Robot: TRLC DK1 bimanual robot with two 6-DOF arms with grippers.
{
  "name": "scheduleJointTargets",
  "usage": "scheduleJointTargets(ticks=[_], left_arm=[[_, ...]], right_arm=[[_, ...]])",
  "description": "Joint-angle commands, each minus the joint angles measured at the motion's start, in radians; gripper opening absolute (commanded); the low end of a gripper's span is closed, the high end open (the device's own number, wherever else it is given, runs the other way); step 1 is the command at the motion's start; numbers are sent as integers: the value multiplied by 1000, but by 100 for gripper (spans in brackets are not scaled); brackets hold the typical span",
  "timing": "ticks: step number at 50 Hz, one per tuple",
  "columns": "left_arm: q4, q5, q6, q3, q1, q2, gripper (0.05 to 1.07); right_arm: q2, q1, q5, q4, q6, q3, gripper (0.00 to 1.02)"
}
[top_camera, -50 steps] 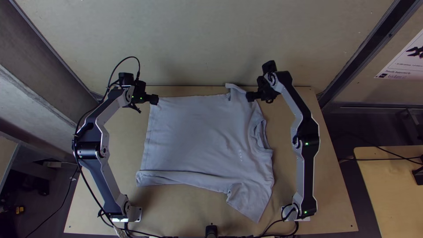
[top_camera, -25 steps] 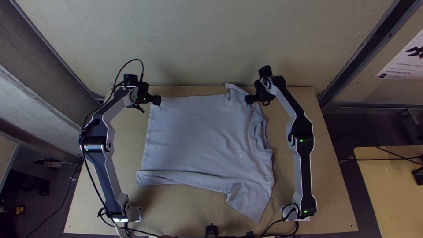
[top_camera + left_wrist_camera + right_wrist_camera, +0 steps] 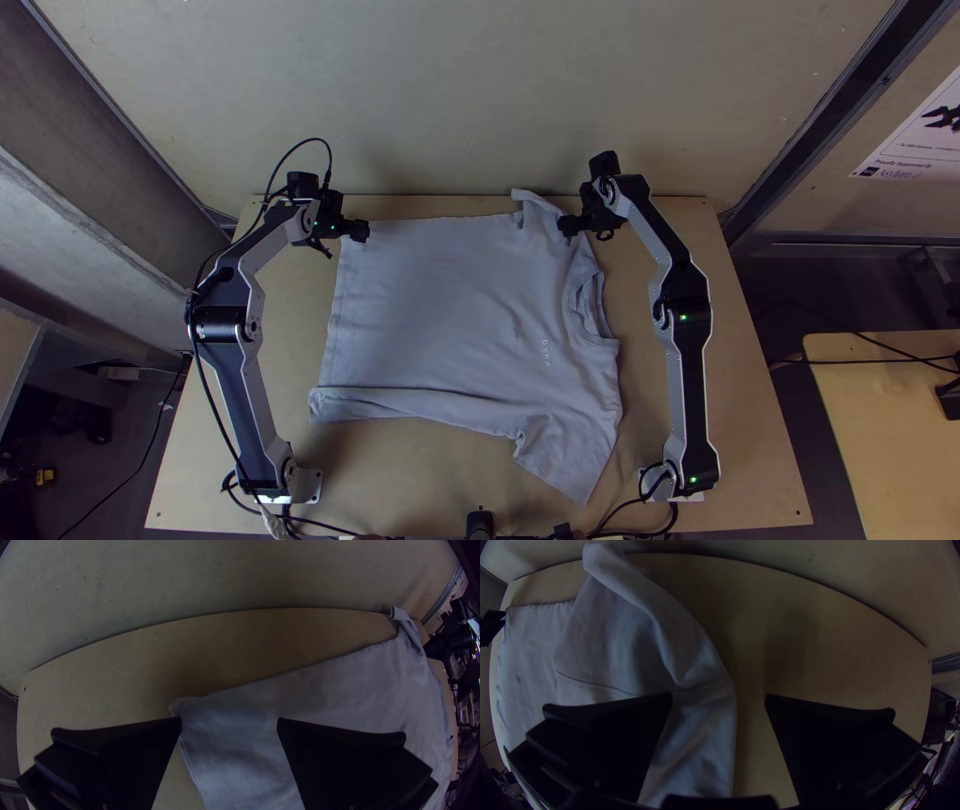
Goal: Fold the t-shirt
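L pincer [image 3: 364, 231] inward, tee [image 3: 450, 310] flat w/ folds.

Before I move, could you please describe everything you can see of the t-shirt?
The t-shirt is light grey, soft-looking and lightly wrinkled, mostly spread on the table. Its collar faces the right arm, its hem the left. The near side is folded over in a strip; the near sleeve points nearward. The open left gripper is at the far hem corner, the open right gripper by the far shoulder; contact is unclear.
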Motion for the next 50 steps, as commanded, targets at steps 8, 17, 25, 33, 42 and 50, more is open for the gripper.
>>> scheduleJointTargets(ticks=[8,17,25,33,42,50], left_arm=[[4,11,5,13,12,31,90],[15,11,8,16,13,45,82],[15,8,24,16,15,58,82],[20,8,15,27,19,65,55],[7,14,10,31,29,75,23],[-25,43,18,31,43,91,8]], right_arm=[[28,22,5,29,-9,25,69],[39,27,7,38,-10,25,60],[43,29,7,40,-12,25,60],[45,30,10,58,-12,25,39],[49,39,11,68,-18,25,26],[60,50,15,81,-27,25,20]])
